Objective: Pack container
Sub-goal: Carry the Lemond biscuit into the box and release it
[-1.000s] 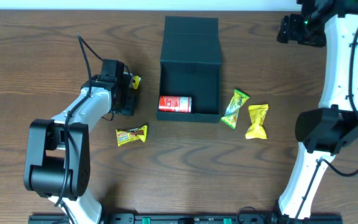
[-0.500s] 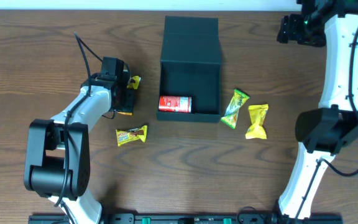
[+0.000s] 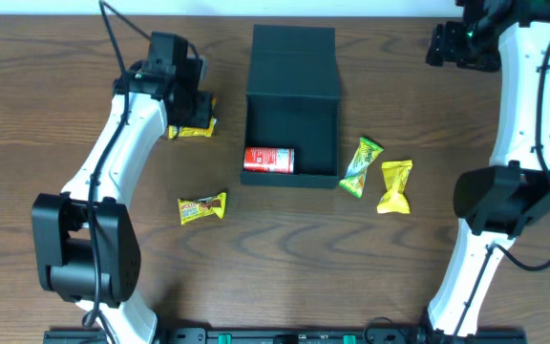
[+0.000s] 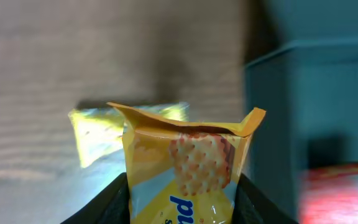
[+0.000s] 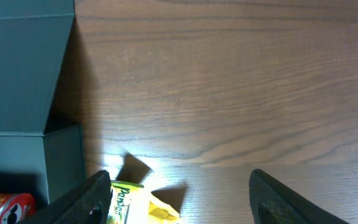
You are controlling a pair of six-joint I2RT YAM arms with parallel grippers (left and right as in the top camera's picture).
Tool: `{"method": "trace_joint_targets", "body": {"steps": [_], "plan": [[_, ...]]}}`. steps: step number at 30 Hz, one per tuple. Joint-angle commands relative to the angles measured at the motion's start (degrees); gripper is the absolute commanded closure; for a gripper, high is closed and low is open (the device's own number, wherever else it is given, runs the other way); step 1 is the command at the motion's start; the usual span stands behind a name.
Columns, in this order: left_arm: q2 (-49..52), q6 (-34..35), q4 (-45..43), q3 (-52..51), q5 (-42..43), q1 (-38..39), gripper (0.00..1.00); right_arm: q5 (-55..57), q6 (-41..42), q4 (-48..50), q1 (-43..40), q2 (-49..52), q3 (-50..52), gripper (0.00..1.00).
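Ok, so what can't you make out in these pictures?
- Left wrist: yellow cracker packet cut off by the bottom edge; the pale yellow shape behind it is blurred.
- Right wrist: red can in the container cropped by the frame corner.
- Overhead: left gripper fingertips hidden under its wrist.

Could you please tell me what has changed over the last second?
The left tool, shut on a yellow biscuit packet, has lifted and reached farther out, alongside the dark teal-green square container. The right tool, the small red can and the other snack packets stayed put.
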State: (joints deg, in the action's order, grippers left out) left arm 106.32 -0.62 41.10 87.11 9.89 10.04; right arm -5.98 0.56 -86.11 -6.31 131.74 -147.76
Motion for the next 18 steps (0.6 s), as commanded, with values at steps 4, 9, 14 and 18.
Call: {"method": "trace_joint_targets", "body": {"steps": [4,9,14,18], "plan": [[0.42,5.84,0.02,2.99,1.55,8.68,0.80,0.11,-0.13,-0.22,-3.26,-0.26,-0.52,0.29],[0.46,15.08,-2.91,2.99,0.28,15.74,0.80,-0.74,1.09,-0.70,-6.99,-0.26,-0.52,0.28],[1.27,18.88,-9.40,2.99,-0.15,21.31,0.81,-0.74,1.09,-0.68,-8.92,-0.26,-0.52,0.28],[3.61,21.79,-10.38,2.99,-1.55,24.63,0.86,-0.79,1.11,-0.66,-9.94,-0.26,-0.52,0.28]]}}
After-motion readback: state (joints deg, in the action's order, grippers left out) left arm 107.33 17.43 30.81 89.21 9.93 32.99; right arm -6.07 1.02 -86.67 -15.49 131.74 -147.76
